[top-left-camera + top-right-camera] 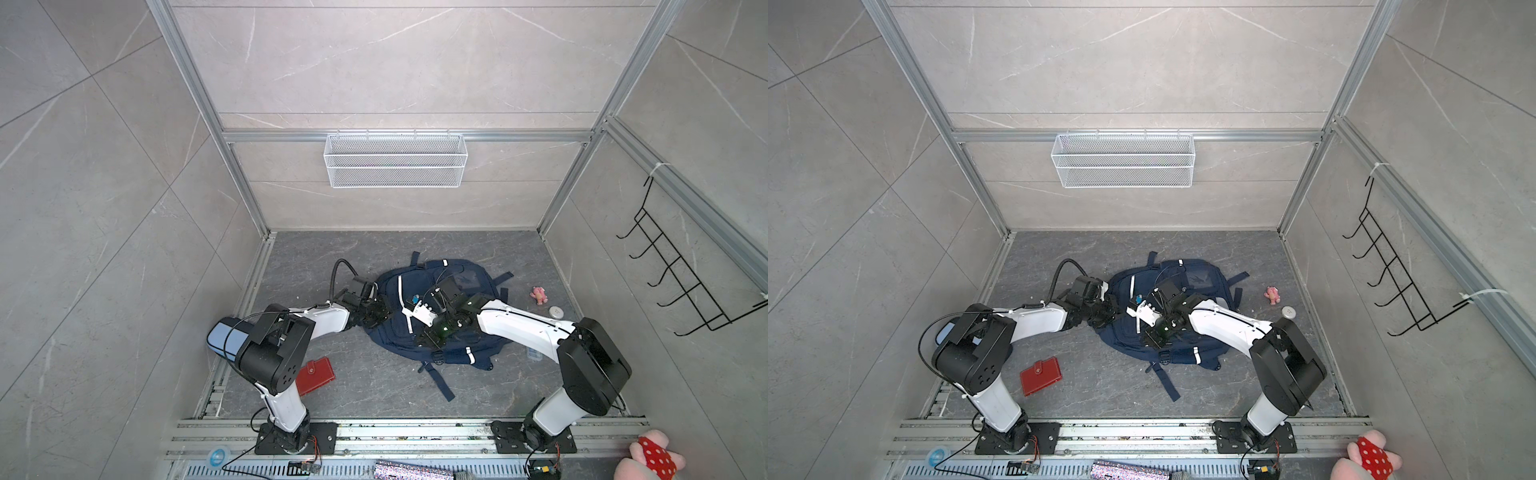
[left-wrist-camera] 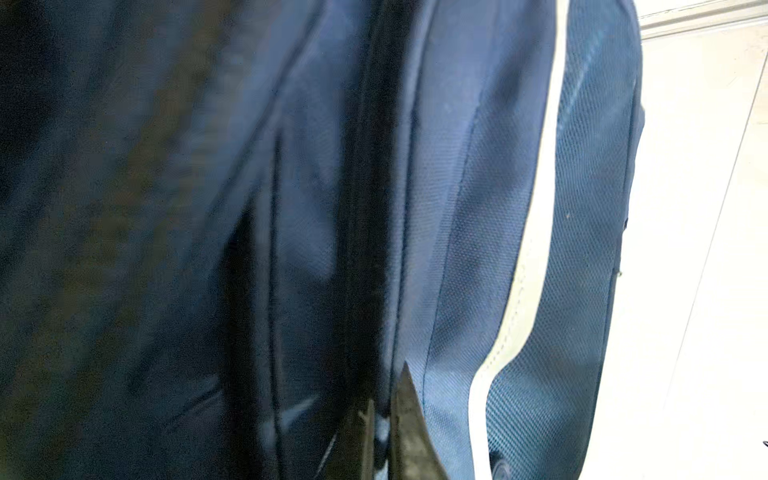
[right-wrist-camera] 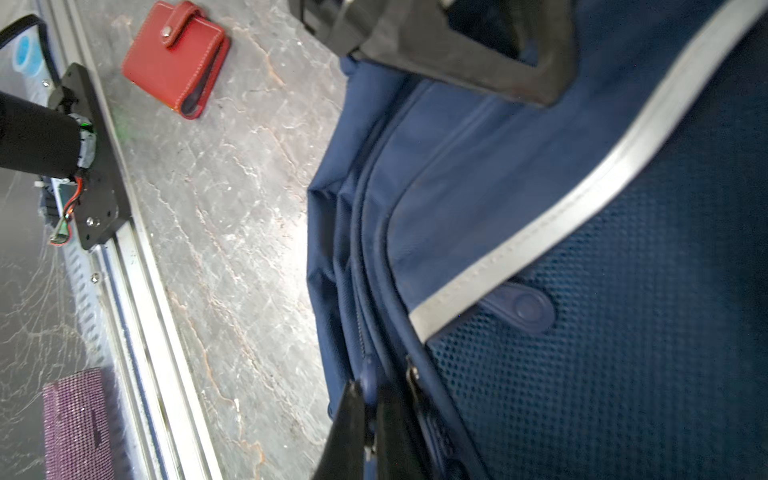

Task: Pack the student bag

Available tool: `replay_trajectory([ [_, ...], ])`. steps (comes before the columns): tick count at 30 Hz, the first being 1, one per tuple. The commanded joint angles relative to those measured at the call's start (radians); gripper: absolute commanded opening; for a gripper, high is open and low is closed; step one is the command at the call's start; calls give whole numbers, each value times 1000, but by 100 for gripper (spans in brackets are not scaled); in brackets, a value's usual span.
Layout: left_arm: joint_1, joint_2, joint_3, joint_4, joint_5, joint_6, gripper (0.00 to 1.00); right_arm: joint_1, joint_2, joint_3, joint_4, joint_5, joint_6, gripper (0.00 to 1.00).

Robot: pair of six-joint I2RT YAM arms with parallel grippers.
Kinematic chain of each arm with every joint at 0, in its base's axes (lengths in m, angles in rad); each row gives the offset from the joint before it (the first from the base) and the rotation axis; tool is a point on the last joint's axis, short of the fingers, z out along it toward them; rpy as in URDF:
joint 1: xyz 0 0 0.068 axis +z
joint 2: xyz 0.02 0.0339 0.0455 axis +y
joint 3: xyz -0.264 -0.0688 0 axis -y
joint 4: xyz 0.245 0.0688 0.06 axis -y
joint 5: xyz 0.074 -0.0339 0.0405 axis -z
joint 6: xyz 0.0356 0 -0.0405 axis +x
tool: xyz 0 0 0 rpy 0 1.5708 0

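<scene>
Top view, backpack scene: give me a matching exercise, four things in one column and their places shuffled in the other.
1 student bag
2 red wallet
3 pink toy
4 wire basket

A hung on the back wall
B floor, right of the bag
C middle of the floor
D floor, left of the bag

Pairs: 1-C, 2-D, 3-B, 4-A
</scene>
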State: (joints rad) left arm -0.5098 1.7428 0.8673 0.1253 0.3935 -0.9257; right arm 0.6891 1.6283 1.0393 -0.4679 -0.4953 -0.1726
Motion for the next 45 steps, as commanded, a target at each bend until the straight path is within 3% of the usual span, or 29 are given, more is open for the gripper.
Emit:
replay_trajectory([
  [1,0,18,-16,60,-56,-62,0,45,0,20,39,-138,10,0],
  [8,-2,-81,17,-83,-116,51,0,47,0,15,80,-88,66,0],
  [16,-2,-236,5,-240,-186,152,53,-4,-23,-25,142,-99,162,0],
  [19,-4,-317,-36,-259,-211,159,69,-49,-40,-39,163,-126,195,1],
  [23,-20,-449,-96,-291,-251,175,83,-80,-51,-12,138,-147,211,23],
  [28,-55,-582,-125,-384,-289,240,86,-83,-135,-17,133,-127,274,46],
  [35,-135,-649,-136,-474,-248,323,74,-89,-255,-7,-34,-65,332,83],
  [40,-269,-590,-94,-457,-266,308,61,-172,-315,-76,-203,99,406,86],
  [45,-445,-428,35,-466,-357,349,59,-346,-329,-160,-267,129,464,87],
])
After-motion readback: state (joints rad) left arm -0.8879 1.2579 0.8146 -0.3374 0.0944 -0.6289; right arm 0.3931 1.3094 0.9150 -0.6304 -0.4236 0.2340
